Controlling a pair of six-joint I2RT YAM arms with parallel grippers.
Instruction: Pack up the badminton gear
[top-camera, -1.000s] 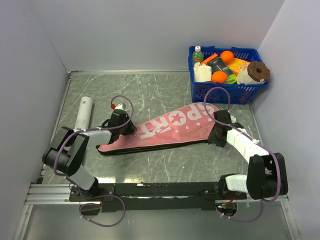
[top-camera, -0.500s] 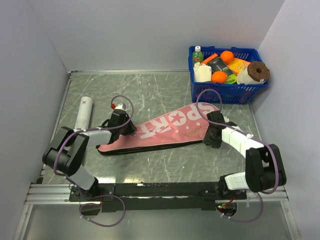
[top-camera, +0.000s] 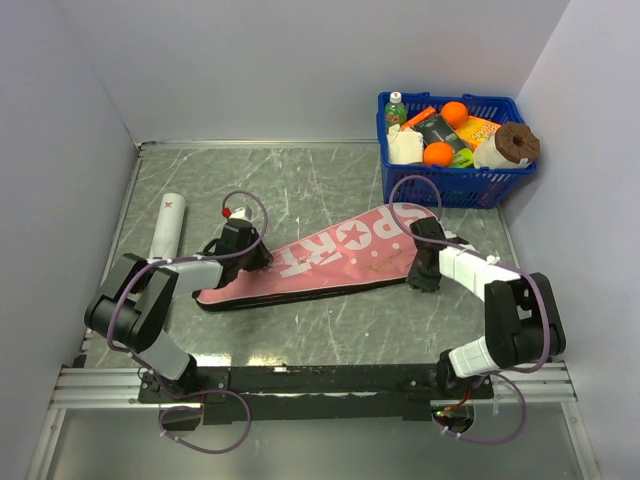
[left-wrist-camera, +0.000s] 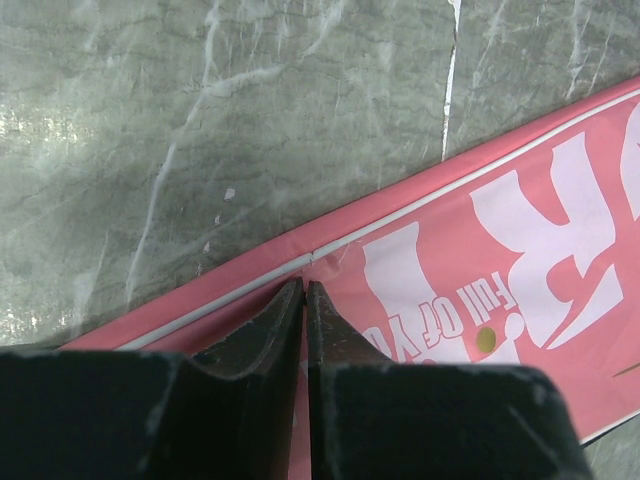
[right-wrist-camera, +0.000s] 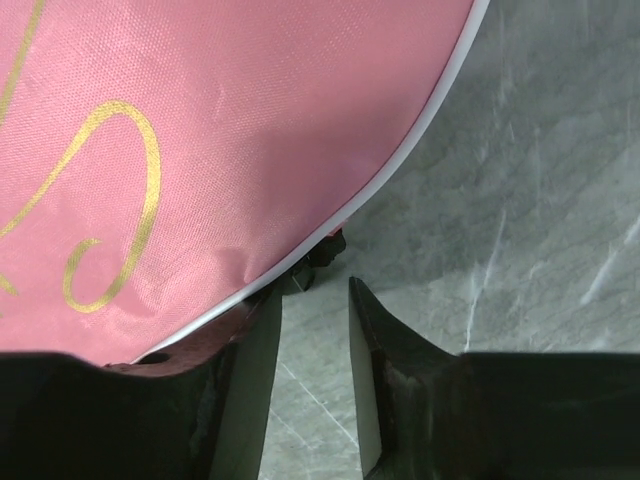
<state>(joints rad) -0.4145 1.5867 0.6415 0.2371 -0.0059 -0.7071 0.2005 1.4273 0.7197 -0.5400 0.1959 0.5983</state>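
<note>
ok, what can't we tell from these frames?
- Rackets: in no view; whether they are inside the bag cannot be told.
- Left pincer, left wrist: shut at the bag's edge; its own fingers hide any pinch.
- Right pincer, right wrist: dark piece ahead of open fingers, half under the bag's rim; unidentifiable.
- Bag lettering, left wrist: cut off by the frame edge.

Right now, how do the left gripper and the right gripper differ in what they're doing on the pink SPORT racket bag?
The left gripper has its jaws pinched together on the white-piped edge of the pink racket bag. The right gripper has its jaws apart and grips nothing. The left gripper is at the bag's narrow handle part, the right gripper at its wide rounded end. Both sit low at the bag's rim.
</note>
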